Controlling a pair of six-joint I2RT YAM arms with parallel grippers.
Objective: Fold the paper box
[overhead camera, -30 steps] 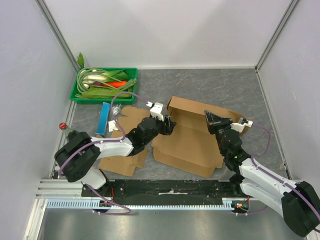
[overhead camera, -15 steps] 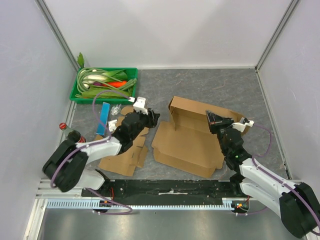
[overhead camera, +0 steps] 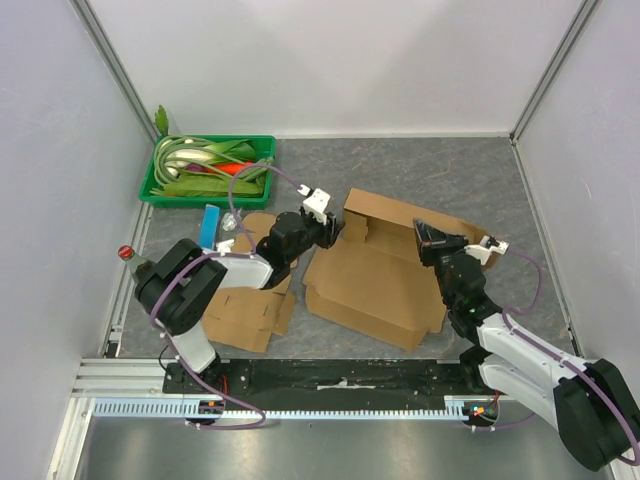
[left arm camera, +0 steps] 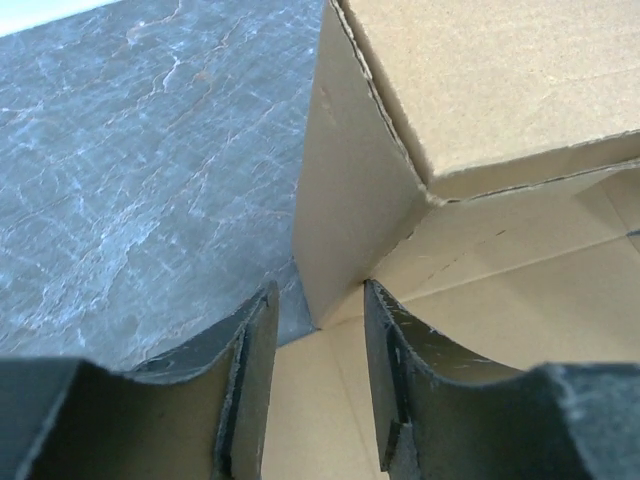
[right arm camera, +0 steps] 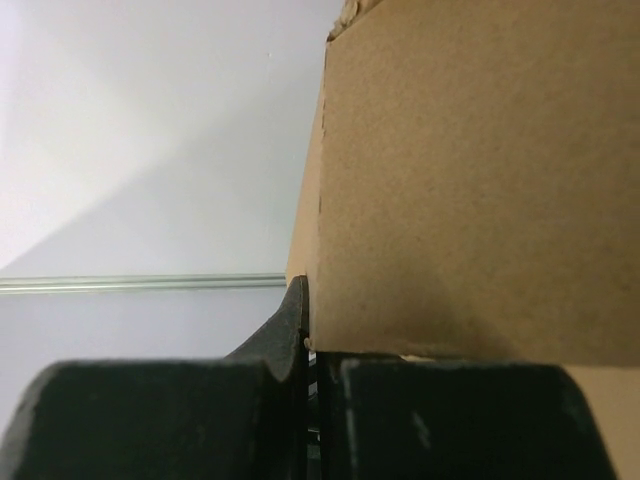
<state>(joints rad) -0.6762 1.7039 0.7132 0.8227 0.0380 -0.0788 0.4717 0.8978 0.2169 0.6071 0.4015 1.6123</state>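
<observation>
The brown cardboard box (overhead camera: 375, 280) lies partly folded in the middle of the table, with its back wall raised. My left gripper (overhead camera: 330, 228) is open at the box's back left corner. In the left wrist view, an upright corner flap (left arm camera: 350, 200) stands just ahead of the gap between the left gripper's (left arm camera: 318, 300) fingers. My right gripper (overhead camera: 425, 240) is shut on the box's back wall. In the right wrist view, the cardboard wall (right arm camera: 480, 180) rises from the closed right gripper (right arm camera: 312, 325).
A green tray (overhead camera: 158, 192) of vegetables stands at the back left. A blue packet (overhead camera: 209, 228) and a small clear bag (overhead camera: 232, 220) lie beside it. Flat cardboard pieces (overhead camera: 240, 315) lie at the front left. A red-capped bottle (overhead camera: 127, 254) stands at the left edge.
My left gripper drew back to the left, then came forward to the box's back left corner. The box's back wall has shifted slightly right. The right gripper has held its grip.
</observation>
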